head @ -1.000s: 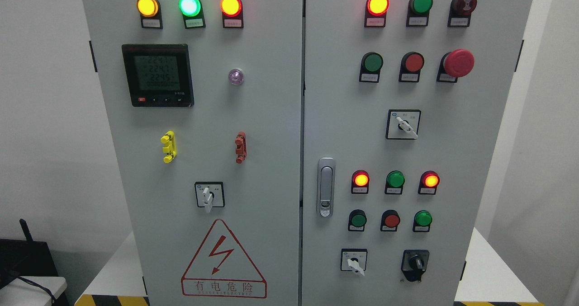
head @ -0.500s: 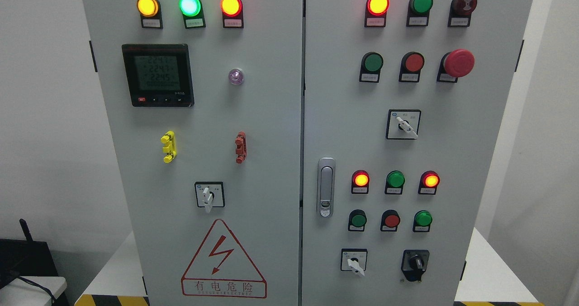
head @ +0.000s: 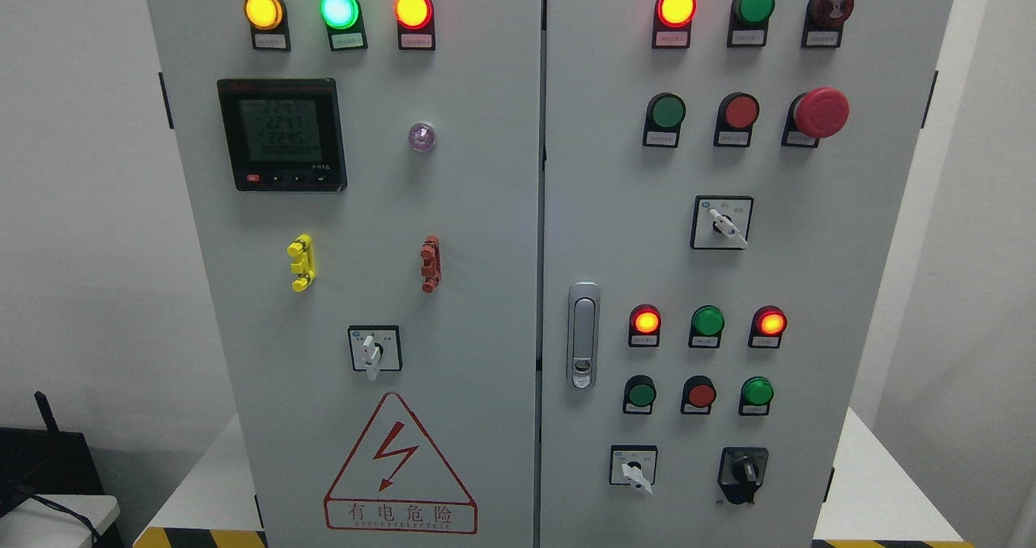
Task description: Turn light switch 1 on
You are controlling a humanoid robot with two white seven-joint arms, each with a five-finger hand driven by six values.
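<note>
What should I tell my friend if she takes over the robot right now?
Hands: neither robot hand shows in the head view.
Things: the grey cabinet faces the camera, both doors shut. Its labels are too small to read, so which control is light switch 1 cannot be told. The candidates are the push buttons and four rotary switches, one on the left door.
Done: nothing visible; no control is touched.
Left: find switch 1, reach it, turn it on.

The cabinet [head: 486, 208] showed six lit lamps [head: 265, 10], three white-handled selector switches [head: 371, 352], one meter [head: 282, 133].
</note>
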